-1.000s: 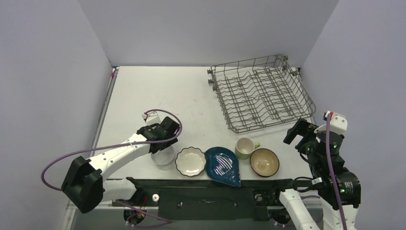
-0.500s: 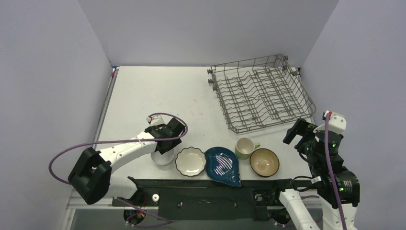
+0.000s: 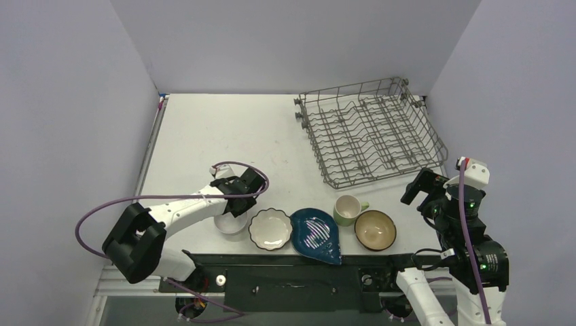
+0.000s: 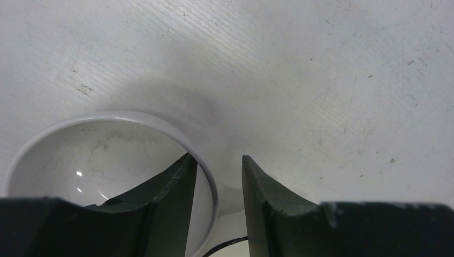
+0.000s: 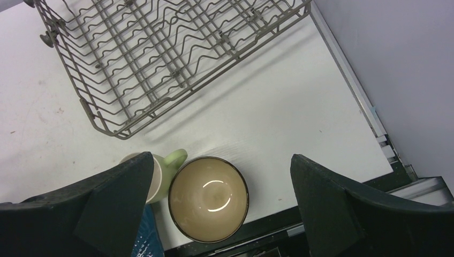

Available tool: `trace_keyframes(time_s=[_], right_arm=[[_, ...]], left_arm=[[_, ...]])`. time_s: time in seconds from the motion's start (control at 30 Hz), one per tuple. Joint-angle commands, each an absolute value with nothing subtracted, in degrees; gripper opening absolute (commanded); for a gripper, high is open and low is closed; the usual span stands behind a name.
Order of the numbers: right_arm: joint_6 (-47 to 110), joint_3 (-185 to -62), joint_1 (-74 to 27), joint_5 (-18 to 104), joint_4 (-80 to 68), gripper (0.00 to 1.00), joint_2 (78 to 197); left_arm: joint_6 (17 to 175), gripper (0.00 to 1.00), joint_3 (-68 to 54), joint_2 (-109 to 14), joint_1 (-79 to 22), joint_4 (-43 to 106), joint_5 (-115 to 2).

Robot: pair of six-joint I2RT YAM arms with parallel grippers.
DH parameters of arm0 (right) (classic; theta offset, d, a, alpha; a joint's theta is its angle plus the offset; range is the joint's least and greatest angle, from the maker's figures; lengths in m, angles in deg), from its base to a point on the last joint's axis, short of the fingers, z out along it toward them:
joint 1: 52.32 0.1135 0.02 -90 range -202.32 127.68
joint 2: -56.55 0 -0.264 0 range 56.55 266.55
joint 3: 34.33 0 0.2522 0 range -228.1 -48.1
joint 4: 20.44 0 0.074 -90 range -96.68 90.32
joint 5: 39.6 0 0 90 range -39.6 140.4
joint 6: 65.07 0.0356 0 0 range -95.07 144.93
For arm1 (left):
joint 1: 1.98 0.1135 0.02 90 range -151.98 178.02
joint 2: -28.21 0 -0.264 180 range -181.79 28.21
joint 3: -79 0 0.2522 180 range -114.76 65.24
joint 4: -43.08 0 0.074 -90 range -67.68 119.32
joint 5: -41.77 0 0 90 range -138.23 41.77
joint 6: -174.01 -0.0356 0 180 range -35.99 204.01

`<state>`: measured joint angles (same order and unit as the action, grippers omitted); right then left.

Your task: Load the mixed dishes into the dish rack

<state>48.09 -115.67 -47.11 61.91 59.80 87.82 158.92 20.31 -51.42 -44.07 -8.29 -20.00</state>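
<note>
One small white bowl, rim between narrowly parted fingers of left tool, ungripped

white scalloped plate just beside small white bowl, open table left of dish rack

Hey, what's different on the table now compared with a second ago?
The left gripper swung slightly right and toward the near edge, over the small white bowl. Its open fingers now straddle the bowl's rim, nothing gripped yet. The right gripper, scalloped plate, blue leaf dish, green mug, brown bowl and dish rack stayed put.
</note>
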Motion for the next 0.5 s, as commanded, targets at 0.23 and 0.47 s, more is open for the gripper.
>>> trace_keyframes(time_s=[0.23, 0.47], right_arm=[[48.1, -115.3, -47.2, 61.6, 58.4, 0.96, 88.9], [48.1, -115.5, -47.2, 60.2, 58.4, 0.96, 89.6]], left_arm=[[161.6, 0.31, 21.3, -50.7, -44.4, -7.4, -16.8], [160.9, 0.3, 21.7, -50.0, -44.5, -7.0, -16.7]])
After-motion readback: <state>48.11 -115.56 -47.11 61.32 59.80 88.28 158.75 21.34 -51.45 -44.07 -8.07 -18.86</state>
